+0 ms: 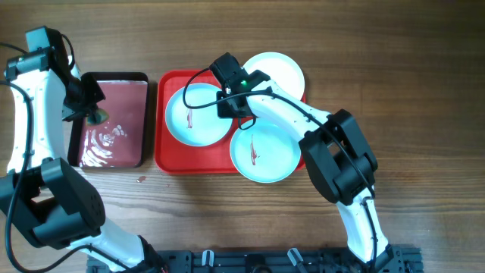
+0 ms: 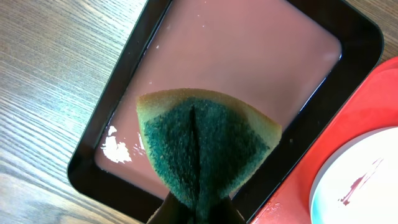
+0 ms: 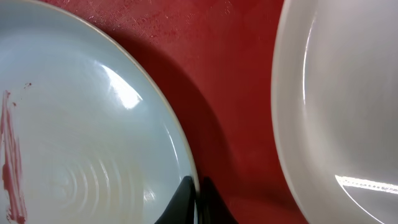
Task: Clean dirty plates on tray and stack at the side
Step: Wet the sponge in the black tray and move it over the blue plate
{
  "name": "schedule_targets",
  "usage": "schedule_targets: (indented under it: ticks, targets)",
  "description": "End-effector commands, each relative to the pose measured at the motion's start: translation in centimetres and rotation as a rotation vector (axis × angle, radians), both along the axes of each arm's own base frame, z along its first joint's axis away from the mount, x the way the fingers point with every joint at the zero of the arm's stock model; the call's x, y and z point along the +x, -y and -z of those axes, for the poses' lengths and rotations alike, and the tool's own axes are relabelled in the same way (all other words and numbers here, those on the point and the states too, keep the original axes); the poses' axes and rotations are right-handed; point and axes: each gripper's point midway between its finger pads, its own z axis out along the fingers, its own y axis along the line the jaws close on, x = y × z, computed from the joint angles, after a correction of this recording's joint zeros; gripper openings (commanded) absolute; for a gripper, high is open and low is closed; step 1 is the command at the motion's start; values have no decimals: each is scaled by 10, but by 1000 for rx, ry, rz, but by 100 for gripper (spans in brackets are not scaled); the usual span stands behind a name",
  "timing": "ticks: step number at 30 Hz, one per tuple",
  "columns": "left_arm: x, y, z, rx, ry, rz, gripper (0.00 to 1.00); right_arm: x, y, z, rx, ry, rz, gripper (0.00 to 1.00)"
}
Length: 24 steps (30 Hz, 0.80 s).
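Sponge (image 2: 205, 149) first, far left: green scouring face, yellow backing, clamped at its lower end in the left tool (image 2: 196, 214). It hangs above the black-rimmed tray (image 2: 118, 106) and its shallow pool of pinkish water (image 2: 249, 56). White flecks (image 2: 115, 149) sit near that tray's edge. The sponge touches no plate at this instant.

Across to the red tray (image 1: 162, 121) on the counter (image 1: 394, 76): all three plates sit in it, none stacked at the side. Left mint plate (image 1: 176, 114) carries a reddish smear at centre. The right tool (image 3: 196, 202) is pinched onto its rim, fingers closed together right at the lip, on the side facing the white plate (image 1: 282, 70). White plate, back right, shows no smear that I can make out. Front mint plate (image 1: 276, 155) has its own red streak.

My call: early days. Two dirty plates are left to wipe, then a stack of three to build beside the tray.
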Motion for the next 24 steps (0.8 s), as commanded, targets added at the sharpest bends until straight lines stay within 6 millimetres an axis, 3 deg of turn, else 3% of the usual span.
schedule_targets:
  ticks: [1,13,17,21,24]
  targets:
    - [4,5,-3,-17,18,1,4,-5,2,23,-33,-37,-9,4]
    - [4,8,-2,-33,20,9,4,-8,-2,23,-4,-58,-18,4]
    - [17,50,1,-168,69,138,4,-12,-6,21,83,-120,-49,4]
    - [24,125,43,-197,68,300,4,-9,-3,21,82,-120,-41,4]
    - [26,160,64,-196,96,377,4,-9,-3,21,82,-120,-41,4]
